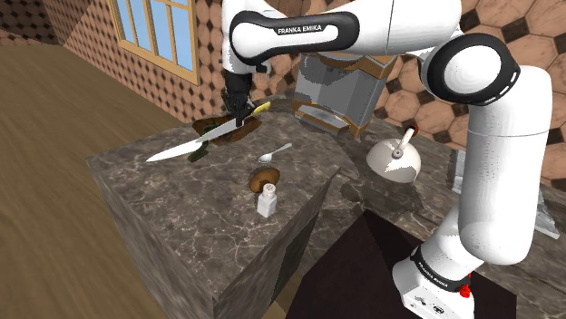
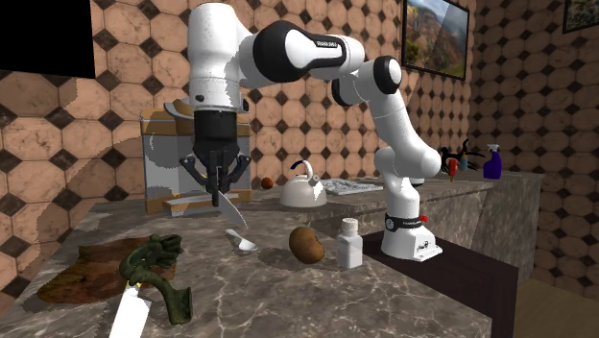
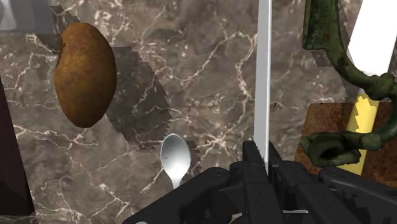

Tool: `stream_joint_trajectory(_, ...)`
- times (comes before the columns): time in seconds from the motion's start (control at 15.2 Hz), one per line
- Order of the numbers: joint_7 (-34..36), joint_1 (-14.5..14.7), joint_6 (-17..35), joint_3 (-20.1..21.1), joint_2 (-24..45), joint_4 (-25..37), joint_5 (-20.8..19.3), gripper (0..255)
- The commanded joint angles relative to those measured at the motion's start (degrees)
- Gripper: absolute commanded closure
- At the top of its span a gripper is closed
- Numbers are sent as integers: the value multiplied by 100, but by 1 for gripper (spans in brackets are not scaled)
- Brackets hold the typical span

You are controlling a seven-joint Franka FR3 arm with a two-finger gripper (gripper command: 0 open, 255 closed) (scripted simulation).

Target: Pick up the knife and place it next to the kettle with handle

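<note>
Gripper (image 2: 221, 190) hangs above the worktop (image 2: 288, 298), fingers clamped tight on the knife (image 2: 227, 205), blade pointing sideways, clear of the marble. Just beneath lies the spoon (image 2: 241, 241), then the potato (image 2: 306, 244), then the shaker (image 2: 349, 244) by the edge nearest the stand. The kettle (image 2: 302, 189) sits well apart, beyond them.

Handle of knife (image 3: 263, 76) hidden in tool (image 3: 263, 154), blade tip cut off at wrist view's edge, spoon (image 3: 175, 156) handle behind tool
</note>
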Motion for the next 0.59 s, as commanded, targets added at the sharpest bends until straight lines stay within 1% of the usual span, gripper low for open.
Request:
stream_joint_trajectory(0.0,-19,1,-156,4,-23,132,12,255)
stream_joint_trajectory(0.53,-54,57,-783,16,-3,784,19,255)
